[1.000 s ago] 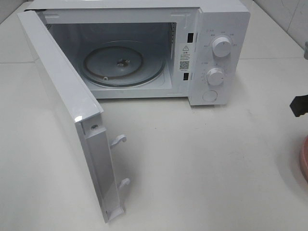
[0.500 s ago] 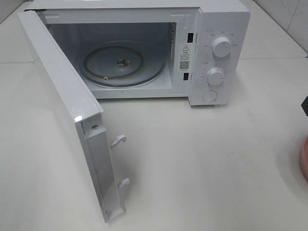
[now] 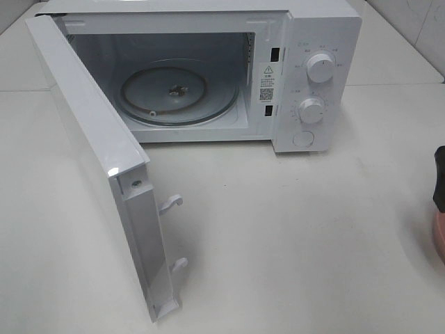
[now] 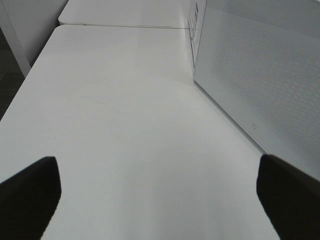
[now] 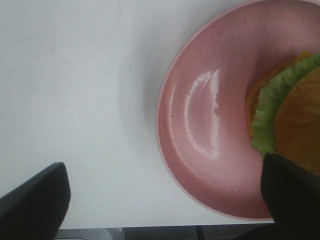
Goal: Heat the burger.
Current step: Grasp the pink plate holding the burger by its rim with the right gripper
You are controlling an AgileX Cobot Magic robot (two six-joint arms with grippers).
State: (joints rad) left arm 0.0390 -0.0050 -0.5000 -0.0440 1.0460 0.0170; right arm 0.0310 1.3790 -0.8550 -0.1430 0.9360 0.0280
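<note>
Right end effector (image 5: 162,200): fingers (image 5: 35,205) spread wide, nothing held. It hangs low over the near rim of the pink plate (image 5: 200,125), and the rim runs under the gap between the fingers. The high view catches only its dark tip at the tabletop's (image 3: 292,229) right edge.

The burger (image 5: 295,115) sits on that plate, beyond the bare glossy part of the dish and close under one of the fingers. Green lettuce (image 5: 267,117) frills out on the side facing the gap. It is not yet touched and is well apart from the oven.

Left end effector (image 4: 160,200): also fully spread and empty, over bare tabletop, with the mesh face of the open door (image 3: 97,160) just beside it.

Farther from the right end effector, across open tabletop: the microwave (image 3: 316,28), door swung wide. Its glass turntable (image 3: 174,94) is bare. Two knobs (image 3: 320,67) are on the panel nearest the right arm.

Step in hand, as I judge it: reaching for the plate; loading has not started.

Next move calls for:
- Drop the fingers to straddle the rim, then close on the plate, not the bun.
- Lift level so the burger does not slide.
- Carry it across into the cavity, clear of the door edge and latch hooks.
- Set it centred on the turntable.
</note>
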